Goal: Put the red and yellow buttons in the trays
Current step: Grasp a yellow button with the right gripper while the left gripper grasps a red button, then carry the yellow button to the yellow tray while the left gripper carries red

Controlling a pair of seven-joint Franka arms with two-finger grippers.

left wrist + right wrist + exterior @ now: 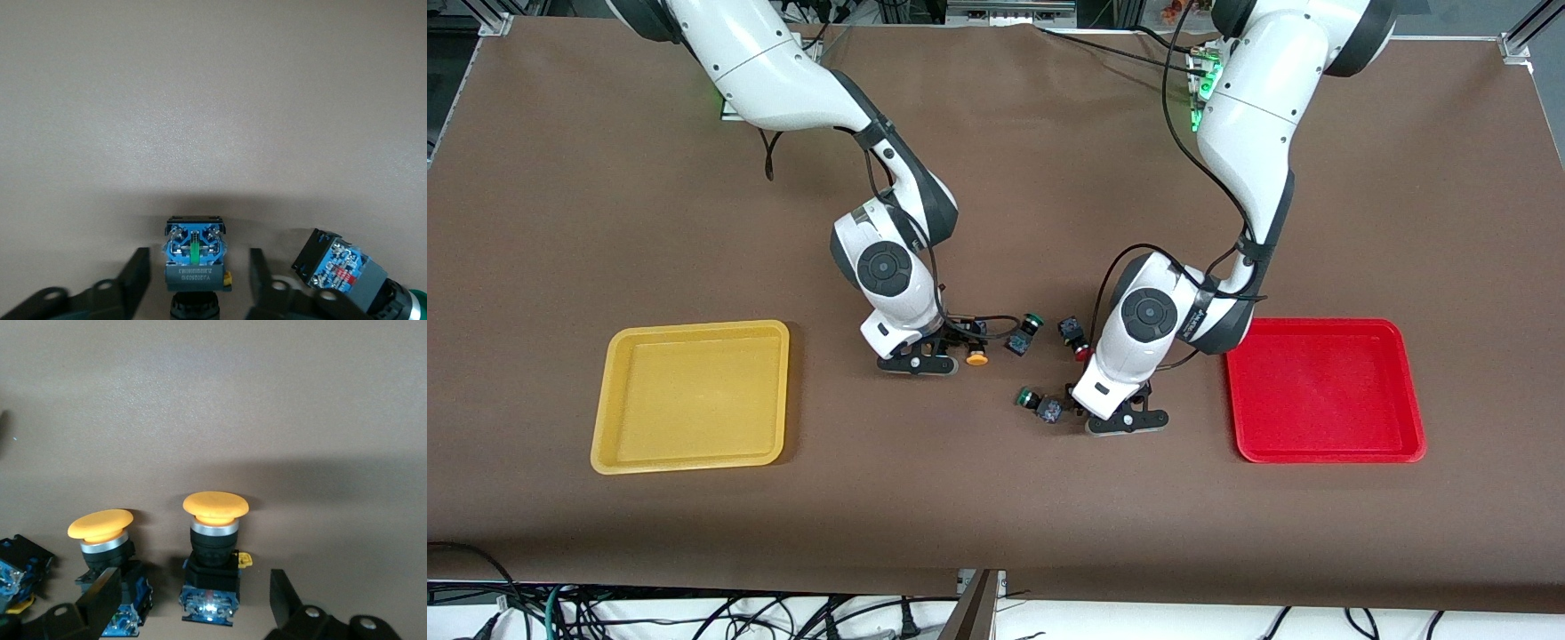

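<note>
Yellow button (215, 540) btwn right jaws (193, 600), unclamped.

Six dark-bodied round-capped push-button switches (977, 357) are lying mid-bench; shallow yellow plastic tray (694, 449) and shallow red plastic tray (1325, 449) are sitting empty toward the bench's ends.

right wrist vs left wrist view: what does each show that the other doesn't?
Right wrist only: two yellow buttons, one standing between the open right gripper fingers, the other beside it. Left wrist only: a button body, cap colour not visible, between the open left gripper fingers, plus a green-capped button lying beside it. Both: brown table, and a gripper low around a button, not yet closed.
</note>
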